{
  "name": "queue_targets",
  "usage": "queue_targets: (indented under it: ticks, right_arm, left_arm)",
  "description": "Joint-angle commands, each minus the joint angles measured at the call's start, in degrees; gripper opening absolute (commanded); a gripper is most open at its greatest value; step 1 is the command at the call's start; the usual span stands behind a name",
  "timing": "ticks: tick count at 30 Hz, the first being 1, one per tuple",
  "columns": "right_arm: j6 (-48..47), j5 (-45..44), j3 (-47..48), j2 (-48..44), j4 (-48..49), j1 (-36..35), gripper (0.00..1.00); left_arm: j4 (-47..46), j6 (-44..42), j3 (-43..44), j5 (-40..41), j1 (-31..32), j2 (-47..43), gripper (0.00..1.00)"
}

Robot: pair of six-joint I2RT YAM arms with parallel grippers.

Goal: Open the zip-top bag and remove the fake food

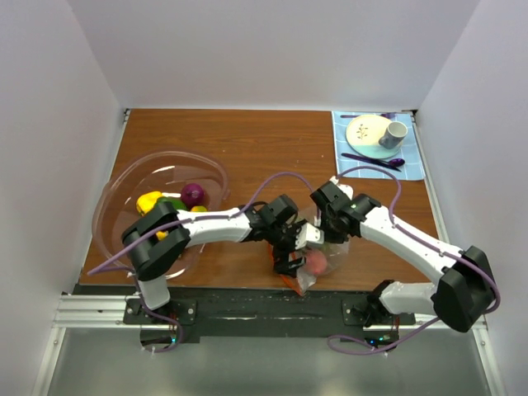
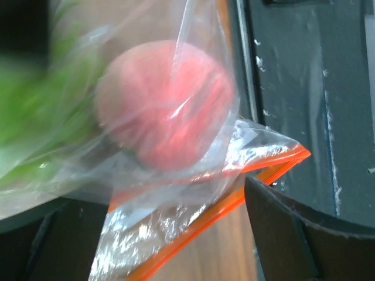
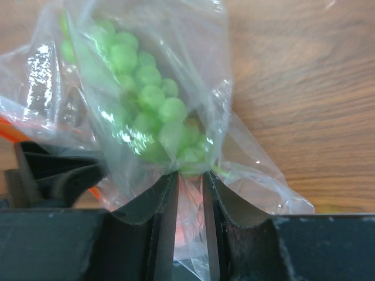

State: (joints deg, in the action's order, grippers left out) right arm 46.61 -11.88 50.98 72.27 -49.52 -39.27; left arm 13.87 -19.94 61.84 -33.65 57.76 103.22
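Note:
The zip-top bag [image 1: 320, 257], clear with an orange zip strip [image 2: 234, 202], lies crumpled near the table's front edge between both arms. Inside it I see fake food: a pink-red fruit [image 2: 167, 105] and a green grape bunch [image 3: 146, 99]. My left gripper [image 2: 158, 225] is open, its fingers [image 2: 293, 234] either side of the bag's zip edge, just below the pink-red fruit. My right gripper [image 3: 190, 181] is closed narrowly on a gathered fold of the bag's plastic, right under the grapes. In the top view the left gripper [image 1: 289, 254] and right gripper [image 1: 332, 229] flank the bag.
A large clear pinkish bowl [image 1: 124, 186] at the left holds a yellow lemon [image 1: 148, 200], a green piece [image 1: 175, 203] and a purple piece [image 1: 192, 195]. A blue mat [image 1: 412, 161] at the back right carries a plate [image 1: 367, 132], cup [image 1: 393, 132] and purple spoon [image 1: 375, 160].

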Motion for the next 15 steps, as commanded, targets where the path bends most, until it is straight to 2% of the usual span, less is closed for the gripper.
queue_targets:
  ticks: [1, 5, 6, 7, 9, 15]
  right_arm:
    - [-0.6, -1.5, 4.6, -2.8, -8.2, -1.7, 0.26]
    - [-1.4, -2.9, 7.6, -0.9, -9.7, -1.7, 0.21]
    - [-1.7, -2.9, 7.9, -0.7, -9.6, -1.7, 0.18]
    - [-1.6, -2.8, 8.3, -0.6, -9.6, -1.7, 0.08]
    - [-1.7, -3.0, 9.6, -0.5, -9.3, -1.7, 0.0]
    - [-3.2, -3.8, 16.6, 1.9, -11.4, -1.7, 0.0]
  left_arm:
    - [3.5, 0.4, 3.4, 2.1, -8.7, -5.4, 1.0]
    - [14.1, -3.1, 7.1, -0.9, -9.6, -10.3, 1.0]
    - [17.0, -4.0, 6.6, -1.3, -9.7, -11.5, 1.0]
    - [17.9, -4.4, 5.8, -1.8, -9.7, -14.1, 1.0]
    - [18.2, -4.9, 1.5, -1.0, -9.7, -16.5, 1.0]
    - [15.7, -4.7, -6.5, 1.7, -10.5, -19.6, 1.0]
